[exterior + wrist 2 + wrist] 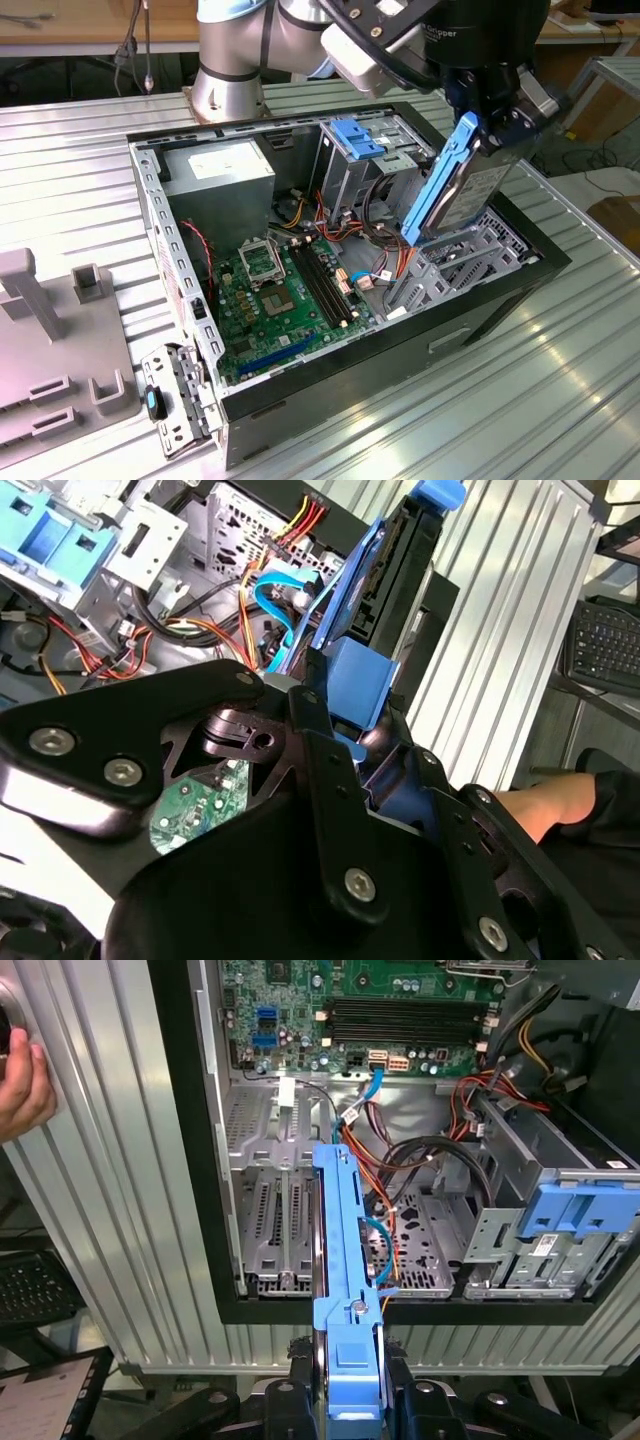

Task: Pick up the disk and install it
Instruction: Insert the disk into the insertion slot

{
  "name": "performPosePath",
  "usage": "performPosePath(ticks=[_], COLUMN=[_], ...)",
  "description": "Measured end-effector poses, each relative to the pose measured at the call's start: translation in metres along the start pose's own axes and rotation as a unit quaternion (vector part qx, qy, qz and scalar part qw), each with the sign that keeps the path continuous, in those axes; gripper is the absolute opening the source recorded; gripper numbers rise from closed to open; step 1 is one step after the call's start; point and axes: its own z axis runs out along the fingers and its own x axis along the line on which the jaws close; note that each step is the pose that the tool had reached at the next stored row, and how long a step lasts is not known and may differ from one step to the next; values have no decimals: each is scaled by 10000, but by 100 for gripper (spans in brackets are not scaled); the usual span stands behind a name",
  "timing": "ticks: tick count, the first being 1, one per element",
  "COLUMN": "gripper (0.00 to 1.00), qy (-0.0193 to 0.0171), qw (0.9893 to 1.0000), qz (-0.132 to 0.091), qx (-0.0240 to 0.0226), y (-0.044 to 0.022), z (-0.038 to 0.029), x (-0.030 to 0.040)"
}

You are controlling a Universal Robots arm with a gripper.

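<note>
Gripper clamped on the disk, pinching its blue-railed end between both fingers; disk held edge-on above the open computer case; in the exterior view it hangs steeply tilted over the case's right-hand bay, near the blue-topped drive cage; motherboard lies below.

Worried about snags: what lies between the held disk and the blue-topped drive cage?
In the first wrist view, black and orange cables loop over a perforated bay floor between disk and cage.
</note>
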Motion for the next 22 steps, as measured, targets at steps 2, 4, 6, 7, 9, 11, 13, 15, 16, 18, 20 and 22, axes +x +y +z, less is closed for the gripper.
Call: performPosePath(ticks=[2, 4, 6, 7, 9, 11, 13, 15, 16, 18, 20, 22], gripper=[37, 37, 37, 37, 37, 37, 37, 37, 37, 37, 37, 37], qy=[1, 0, 3, 3, 4, 2, 3, 3, 3, 3, 4, 4], qw=[10000, 10000, 10000, 10000, 10000, 10000, 10000, 10000, 10000, 10000, 10000, 10000], qz=[0, 0, -3, -2, -2, -3, -3, -3, -2, -2, -2, -3], qx=[0, 0, -1, 0, -1, 0, -1, 0, 0, 2, 7, 12], y=[-23, -29, -17, -11, -5, -4, -29, -62, -74, -85, -88, -101], z=[31, 57, 78, 84, 90, 106, 146, 187, 205, 226, 243, 268], x=[3, 18, 50, 57, 62, 64, 66, 68, 70, 74, 76, 77])
